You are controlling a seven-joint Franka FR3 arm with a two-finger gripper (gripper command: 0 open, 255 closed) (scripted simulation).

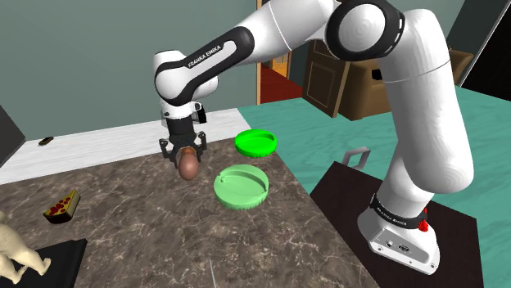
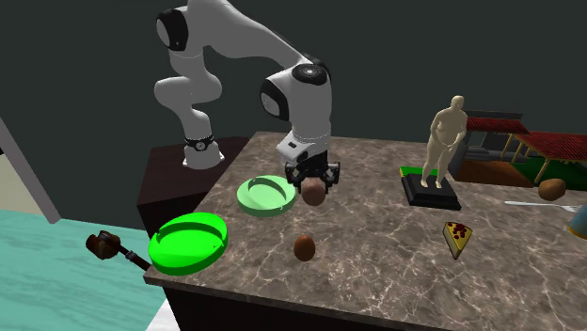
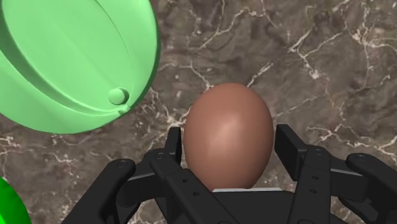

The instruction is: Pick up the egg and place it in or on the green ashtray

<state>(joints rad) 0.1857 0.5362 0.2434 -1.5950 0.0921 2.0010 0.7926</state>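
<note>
My black gripper (image 1: pixel 188 159) is shut on a brown egg (image 1: pixel 189 166) and holds it a little above the dark marble counter (image 1: pixel 147 221). In the wrist view the egg (image 3: pixel 229 135) is clasped between the two fingers (image 3: pixel 173 147) of the gripper (image 3: pixel 229 153). A light green round ashtray (image 1: pixel 241 186) with a raised rim lies on the counter just beside the egg, towards the shoulder view's right. In the second exterior view the held egg (image 2: pixel 312 192) hangs under the gripper (image 2: pixel 312 184) at the ashtray's (image 2: pixel 263 195) right edge. The ashtray (image 3: pixel 70 57) also shows beside the fingers.
A brighter green dish (image 1: pixel 256 141) lies near the counter's edge beyond the ashtray. A second brown egg (image 2: pixel 304 246) rests near the counter's edge. A cake slice (image 1: pixel 63 206) and a pale figurine (image 2: pixel 444 139) on a black base stand farther off.
</note>
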